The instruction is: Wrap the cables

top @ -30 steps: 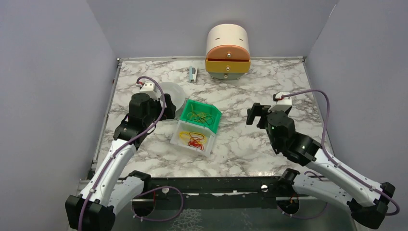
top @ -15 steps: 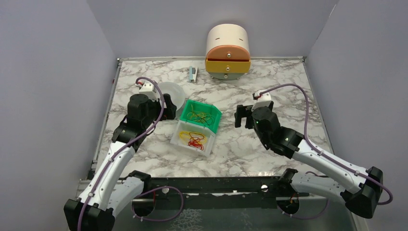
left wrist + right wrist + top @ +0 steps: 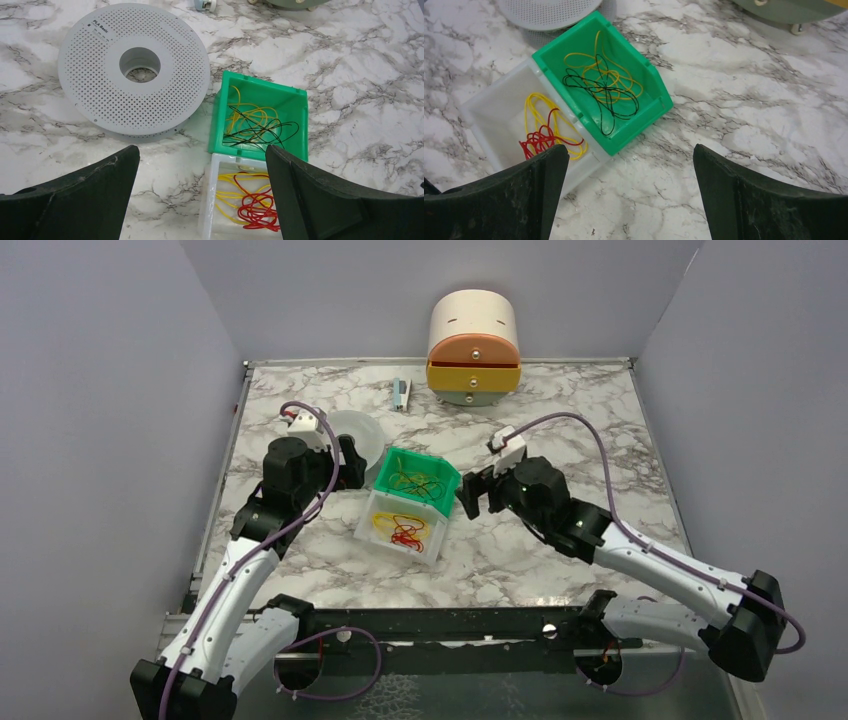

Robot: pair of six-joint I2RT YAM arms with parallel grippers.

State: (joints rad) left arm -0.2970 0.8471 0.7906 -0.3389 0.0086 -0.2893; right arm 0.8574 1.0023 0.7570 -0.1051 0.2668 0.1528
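Note:
The cables [image 3: 405, 535] are a curly red tangle lying with yellow wires in a white bin [image 3: 362, 530]. They also show in the left wrist view as cables [image 3: 257, 210] and in the right wrist view as cables [image 3: 540, 140]. My left gripper [image 3: 350, 455] hovers open left of the bins, jaws wide and empty [image 3: 201, 150]. Just right of the bins my right gripper [image 3: 470, 495] is open as well, holding nothing [image 3: 630, 150].
A green bin [image 3: 390, 465] with yellow and black wires touches the white bin's far side. A perforated grey spool [image 3: 362, 430] lies flat behind my left gripper. A small drawer unit [image 3: 473, 345] and a small object [image 3: 400, 393] stand at the back.
My right arm has swung left across the table, from the right side to just beside the bins. The left arm has barely moved. Both grippers stay open.

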